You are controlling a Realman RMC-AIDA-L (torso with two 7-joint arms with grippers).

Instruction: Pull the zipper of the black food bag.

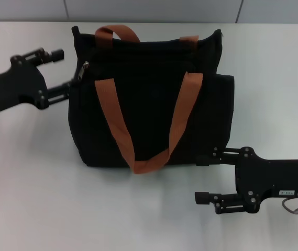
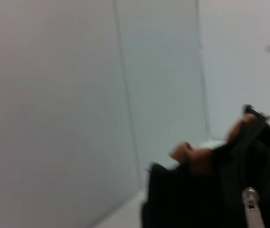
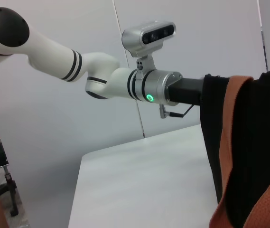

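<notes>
The black food bag (image 1: pixel 149 110) stands upright on the white table, with orange-brown strap handles (image 1: pixel 113 117) hanging down its front. The small silver zipper pull (image 1: pixel 84 68) sits at the bag's upper left corner. It also shows in the left wrist view (image 2: pixel 252 206). My left gripper (image 1: pixel 67 72) is open at the bag's left side, with its fingertips just short of the pull. My right gripper (image 1: pixel 201 178) is open low at the bag's front right corner, and its upper finger (image 1: pixel 211 156) is against the bag's base. The right wrist view shows the bag (image 3: pixel 258 133) and my left arm (image 3: pixel 125 80).
The white table (image 1: pixel 33 183) spreads around the bag on all sides. A grey panelled wall (image 1: pixel 154 9) runs along the table's far edge.
</notes>
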